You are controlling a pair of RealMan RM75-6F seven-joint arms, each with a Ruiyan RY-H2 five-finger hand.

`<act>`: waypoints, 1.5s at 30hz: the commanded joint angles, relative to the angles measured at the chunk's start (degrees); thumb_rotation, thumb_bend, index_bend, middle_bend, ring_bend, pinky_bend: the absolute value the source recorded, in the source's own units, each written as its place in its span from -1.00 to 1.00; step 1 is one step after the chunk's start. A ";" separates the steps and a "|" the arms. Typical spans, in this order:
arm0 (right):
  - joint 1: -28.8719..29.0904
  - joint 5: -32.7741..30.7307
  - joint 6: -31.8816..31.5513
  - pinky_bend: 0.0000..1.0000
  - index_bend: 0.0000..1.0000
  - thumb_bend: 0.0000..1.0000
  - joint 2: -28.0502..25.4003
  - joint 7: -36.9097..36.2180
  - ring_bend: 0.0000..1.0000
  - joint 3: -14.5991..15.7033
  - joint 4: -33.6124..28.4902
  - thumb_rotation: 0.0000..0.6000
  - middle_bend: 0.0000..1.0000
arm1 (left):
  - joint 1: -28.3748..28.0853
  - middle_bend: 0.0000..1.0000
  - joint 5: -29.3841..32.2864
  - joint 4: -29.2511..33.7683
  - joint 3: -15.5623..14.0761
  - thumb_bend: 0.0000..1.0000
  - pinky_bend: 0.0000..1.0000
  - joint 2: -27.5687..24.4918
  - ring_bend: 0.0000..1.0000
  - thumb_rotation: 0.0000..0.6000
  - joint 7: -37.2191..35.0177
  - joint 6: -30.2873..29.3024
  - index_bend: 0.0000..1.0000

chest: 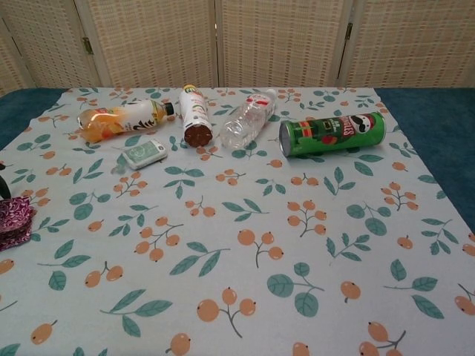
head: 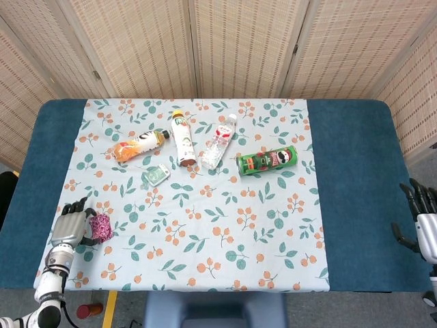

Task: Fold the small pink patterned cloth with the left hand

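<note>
The small pink patterned cloth (head: pixel 101 227) lies bunched near the tablecloth's front left corner. In the chest view the cloth (chest: pixel 13 221) shows at the far left edge. My left hand (head: pixel 68 229) sits just left of it, fingers curled against the cloth, and appears to hold it. The chest view shows only a dark fingertip (chest: pixel 3 190) of that hand. My right hand (head: pixel 423 225) hangs off the table's right edge, fingers spread, holding nothing.
At the back lie an orange juice bottle (head: pixel 140 145), a white bottle (head: pixel 182 139), a clear water bottle (head: pixel 218 141), a green chips can (head: pixel 268 161) and a small green-white packet (head: pixel 157 175). The floral tablecloth (head: pixel 225 225) covers the table's middle.
</note>
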State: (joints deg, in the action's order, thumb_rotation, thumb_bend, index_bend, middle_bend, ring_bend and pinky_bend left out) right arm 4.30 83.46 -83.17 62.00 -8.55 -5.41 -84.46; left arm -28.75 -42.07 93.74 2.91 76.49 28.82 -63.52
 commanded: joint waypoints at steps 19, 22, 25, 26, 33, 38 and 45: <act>-0.05 0.08 -0.11 -1.00 -1.00 -0.17 0.08 0.04 -1.00 0.18 -0.18 1.00 -1.00 | -0.40 -1.00 3.03 -0.52 0.45 -0.52 -1.00 0.29 -1.00 1.00 1.19 1.35 -0.39; -0.08 0.08 -0.15 -1.00 -1.00 -0.16 0.06 0.02 -1.00 0.20 -0.18 1.00 -1.00 | -0.36 -1.00 3.13 -0.40 0.45 -0.52 -1.00 0.39 -1.00 1.00 1.31 1.12 -0.39; -0.08 0.08 -0.20 -1.00 -1.00 -0.17 0.04 0.02 -1.00 0.19 -0.19 1.00 -1.00 | -0.36 -1.00 3.26 -0.39 0.41 -0.52 -1.00 0.41 -1.00 1.00 1.41 1.14 -0.39; -0.07 0.09 -0.17 -1.00 -1.00 -0.17 0.03 0.03 -1.00 0.20 -0.20 1.00 -1.00 | -0.36 -1.00 3.36 -0.38 0.40 -0.52 -1.00 0.42 -1.00 1.00 1.46 1.15 -0.39; -0.06 0.10 -0.15 -1.00 -1.00 -0.16 0.06 0.03 -1.00 0.23 -0.18 1.00 -1.00 | -0.39 -1.00 3.91 -0.35 0.40 -0.52 -1.00 0.56 -1.00 1.00 1.50 1.44 -0.44; -0.08 0.03 -0.14 -1.00 -1.00 -0.16 0.04 -0.02 -1.00 0.23 -0.12 1.00 -1.00 | -0.45 -1.00 3.87 -0.32 0.54 -0.52 -1.00 0.65 -1.00 1.00 1.15 1.69 -0.45; -0.15 -0.09 -0.18 -1.00 -1.00 -0.16 -0.01 -0.17 -1.00 0.21 0.04 1.00 -1.00 | -0.85 -1.00 4.86 0.06 0.77 -0.52 -1.00 0.83 -1.00 1.00 1.82 1.62 -0.46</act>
State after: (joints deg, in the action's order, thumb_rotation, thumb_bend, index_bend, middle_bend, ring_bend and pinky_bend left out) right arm 4.16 83.37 -83.34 62.00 -8.71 -5.20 -84.42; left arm -29.54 -37.31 93.73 3.64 77.31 30.55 -61.88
